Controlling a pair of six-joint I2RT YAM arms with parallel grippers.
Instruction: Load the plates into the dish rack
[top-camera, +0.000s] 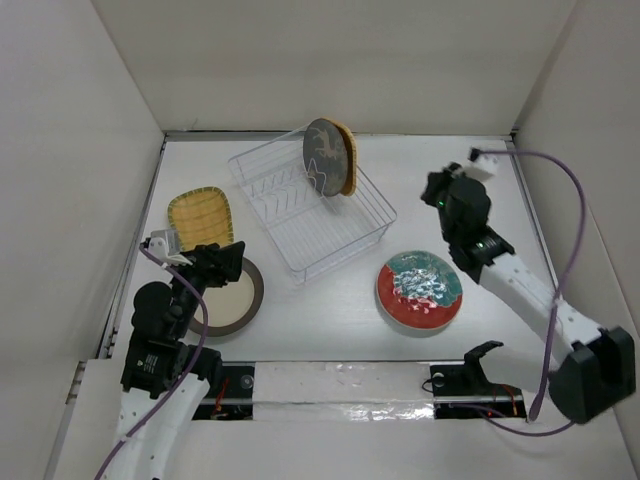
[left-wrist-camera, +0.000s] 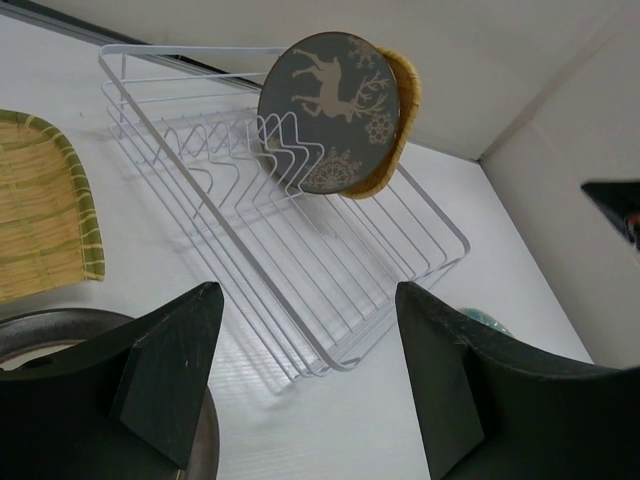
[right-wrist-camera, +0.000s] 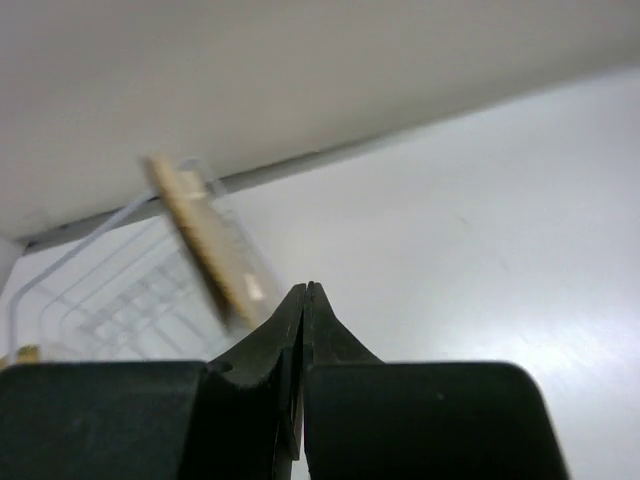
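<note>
– Right gripper (right-wrist-camera: 305, 298) was seen clenched, jaws pressed together on nothing, and held off to the right of the rack (top-camera: 350, 246). Could a reason be given?
– It was judged that, with nothing carried, it was kept clear so that the standing plates would not be knocked.
– And the left gripper (left-wrist-camera: 308, 300)?
– It was found released, jaws spread wide, held high over the cream plate (top-camera: 238, 300). That spread was taken as readiness for the brown rim to be pinched.
– Where were the plates found?
– Two were stood on edge at the rack's far end. The grey plate (top-camera: 320, 152) was set in front and the orange plate (top-camera: 349, 160) close against its back, touching as far as could be told. Both were propped by the prongs so that they were kept upright. Three were laid flat on the table (top-camera: 330, 320): the yellow plate (top-camera: 200, 218) left of the rack, the cream one near it, and the teal plate (top-camera: 420, 290) at the near right.
– How far along was the task reckoned?
– Two of five were counted as loaded, and the nearer prongs were left free for the rest.
– What was feared?
– Only a thin rim is offered by a flat plate, so a slip was thought likely, and the standing pair could be toppled by a careless approach.
</note>
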